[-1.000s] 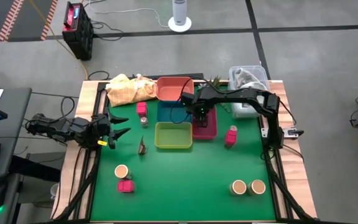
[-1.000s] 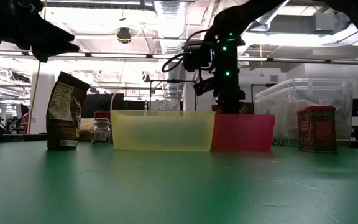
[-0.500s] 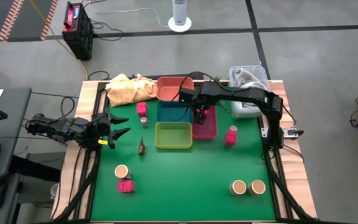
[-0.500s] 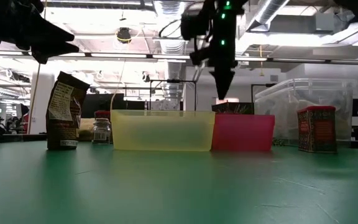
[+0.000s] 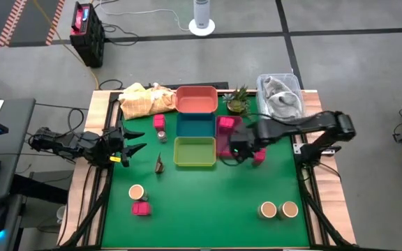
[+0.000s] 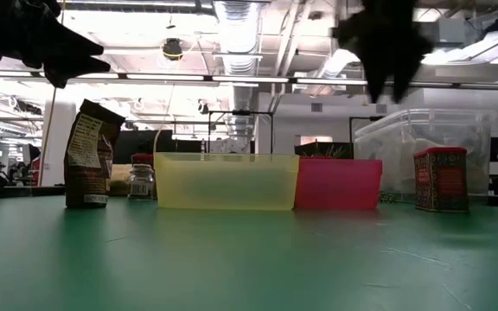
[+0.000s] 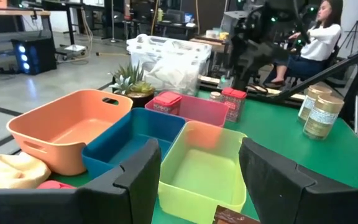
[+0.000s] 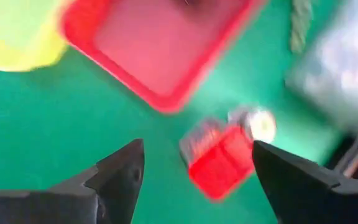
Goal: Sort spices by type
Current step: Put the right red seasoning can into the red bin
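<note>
My right gripper moves open above the green mat, just left of a pink box that stands on the mat beside a tiny jar. Another pink box sits in the far end of the magenta tray. Other spices stand on the mat: a pink box, a small jar, a brown packet, a tan-topped jar with a pink box, and two tan-topped jars. My left gripper waits open at the table's left edge.
Orange, blue and yellow trays line up left of the magenta one. A green plant, a clear bin and a yellow cloth lie along the far edge. A person sits beyond the table.
My right gripper rose out of the magenta tray, then swung toward the table's near right, still moving over the mat beside the pink box there. A pink box now shows in the tray where the gripper was.
</note>
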### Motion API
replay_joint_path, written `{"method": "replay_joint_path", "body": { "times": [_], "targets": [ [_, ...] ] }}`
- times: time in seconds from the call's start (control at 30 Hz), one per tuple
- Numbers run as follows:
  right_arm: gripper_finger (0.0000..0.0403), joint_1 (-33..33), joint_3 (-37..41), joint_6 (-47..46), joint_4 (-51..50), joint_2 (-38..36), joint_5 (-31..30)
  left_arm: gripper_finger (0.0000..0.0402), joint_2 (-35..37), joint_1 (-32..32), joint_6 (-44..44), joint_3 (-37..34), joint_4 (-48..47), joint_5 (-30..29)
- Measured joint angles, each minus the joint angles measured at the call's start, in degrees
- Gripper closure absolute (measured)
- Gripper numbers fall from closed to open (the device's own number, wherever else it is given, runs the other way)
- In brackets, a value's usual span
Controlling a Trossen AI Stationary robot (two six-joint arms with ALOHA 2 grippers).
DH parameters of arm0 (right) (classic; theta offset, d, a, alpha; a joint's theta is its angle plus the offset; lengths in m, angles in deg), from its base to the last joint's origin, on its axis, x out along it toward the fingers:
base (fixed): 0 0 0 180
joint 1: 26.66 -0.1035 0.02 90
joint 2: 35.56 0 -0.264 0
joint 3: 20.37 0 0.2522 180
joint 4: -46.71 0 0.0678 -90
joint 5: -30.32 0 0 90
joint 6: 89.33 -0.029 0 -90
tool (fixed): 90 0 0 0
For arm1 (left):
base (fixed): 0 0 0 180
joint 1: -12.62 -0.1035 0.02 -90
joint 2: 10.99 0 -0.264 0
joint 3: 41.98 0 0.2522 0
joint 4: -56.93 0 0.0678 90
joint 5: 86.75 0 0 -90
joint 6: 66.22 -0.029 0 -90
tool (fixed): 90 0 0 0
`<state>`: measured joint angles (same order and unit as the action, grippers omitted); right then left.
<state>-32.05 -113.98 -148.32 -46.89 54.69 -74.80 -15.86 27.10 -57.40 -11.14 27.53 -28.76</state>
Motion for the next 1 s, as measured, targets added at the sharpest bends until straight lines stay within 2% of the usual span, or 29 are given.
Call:
{"method": "replay_joint_path", "body": {
  "times": [0.1, 0.23, 0.43, 0.67, 0.87, 1.0],
  "targets": [
    [0.0075, -3.31, 5.67, -9.23, -0.03, -2.94, 0.34, 0.0196, 0.0, 0.0, 0.55, 0.0, 0.62, -0.02],
    [0.0057, -5.51, 10.83, -15.62, -0.09, -5.44, 1.78, 0.0196, 0.0, 0.0, 0.66, 0.0, 1.57, 0.0],
    [0.0009, -5.34, 13.56, -18.08, 1.29, -5.99, 1.78, 0.0196, 0.0, 0.0, 0.82, 0.0, 1.82, 0.0],
    [0.0006, -4.57, 16.16, -18.59, 7.12, -5.64, 2.16, 0.0196, -0.02, 0.0, 2.01, 0.0, 0.81, 0.0],
    [0.0005, -5.84, 20.16, -24.07, 6.83, -5.66, 2.13, 0.0196, 0.0, 0.0, 3.9, 0.0, -0.83, 1.92],
    [0.0004, -6.3, 22.08, -26.11, 11.81, -5.68, 1.93, 0.0196, -0.02, 0.02, 4.08, 0.0, -1.87, 1.91]
  ]
}}
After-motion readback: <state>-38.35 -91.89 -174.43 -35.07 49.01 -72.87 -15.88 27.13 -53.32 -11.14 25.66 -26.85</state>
